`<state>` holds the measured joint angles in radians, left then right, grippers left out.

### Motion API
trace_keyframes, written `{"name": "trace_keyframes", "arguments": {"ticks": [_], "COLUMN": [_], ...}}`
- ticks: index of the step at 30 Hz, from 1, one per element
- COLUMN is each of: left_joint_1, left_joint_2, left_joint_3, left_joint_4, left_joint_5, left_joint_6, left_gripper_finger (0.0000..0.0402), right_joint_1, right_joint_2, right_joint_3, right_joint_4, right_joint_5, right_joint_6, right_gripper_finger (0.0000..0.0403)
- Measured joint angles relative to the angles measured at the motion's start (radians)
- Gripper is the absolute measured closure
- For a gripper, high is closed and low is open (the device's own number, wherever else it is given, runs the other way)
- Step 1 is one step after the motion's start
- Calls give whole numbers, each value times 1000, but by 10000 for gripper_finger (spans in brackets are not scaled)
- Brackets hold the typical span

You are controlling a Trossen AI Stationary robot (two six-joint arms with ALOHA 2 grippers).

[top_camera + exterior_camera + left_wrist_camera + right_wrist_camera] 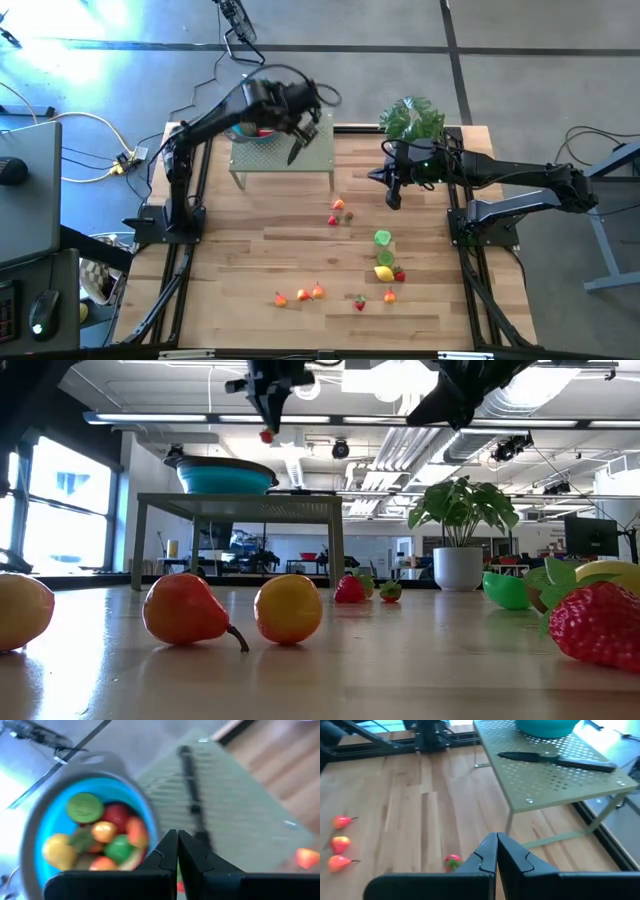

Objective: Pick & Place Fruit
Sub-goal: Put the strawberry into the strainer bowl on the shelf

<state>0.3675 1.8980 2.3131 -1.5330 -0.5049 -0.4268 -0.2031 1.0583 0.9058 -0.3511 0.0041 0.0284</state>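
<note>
The left claw (267,422) hangs above the small green perforated stand (283,158) at the back of the desk (250,260), just beside the blue bowl (226,478) that sits on the stand. Its fingers (169,851) are clenched, and from table height a small red fruit piece (266,436) shows pinched at their tip. The bowl already has fruit in it: red, orange, yellow and green pieces (102,837) piled together. A black-handled knife (555,760) lies flat on the stand next to the bowl.

The right claw (393,200) hovers over the desk in front of the potted plant (411,118), near the stand's right end. Its fingers (490,851) are pressed together and hold nothing.

More fruit is scattered across the wood. A red and green pair (339,212) lies just in front of the stand. Farther forward on the right sit a green piece (383,238), then a yellow lemon (384,272) with a strawberry (399,276) touching it. Along the front there is a row of orange pears (300,294), and a little to their right two more small red pieces (374,299). From the low camera, a pear (186,610) and an orange ball (288,610) sit side by side, close up.
</note>
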Motion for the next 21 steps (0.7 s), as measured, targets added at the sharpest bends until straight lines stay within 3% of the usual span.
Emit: {"name": "trace_keyframes", "arguments": {"ticks": [9,12,21], "left_joint_1": [225,282,313], "left_joint_2": [1,1,2], "left_joint_3": [0,0,-116], "left_joint_4": [33,78,162], "left_joint_5": [4,47,97], "left_joint_6": [82,100,112], "left_gripper_finger": [401,401,401], "right_joint_1": [0,0,0], "right_joint_2": [0,0,0], "right_joint_3": [0,0,0], "right_joint_4": [1,4,5], "right_joint_5": [146,192,256], "right_joint_6": [3,3,4], "right_gripper_finger": [401,401,401]}}
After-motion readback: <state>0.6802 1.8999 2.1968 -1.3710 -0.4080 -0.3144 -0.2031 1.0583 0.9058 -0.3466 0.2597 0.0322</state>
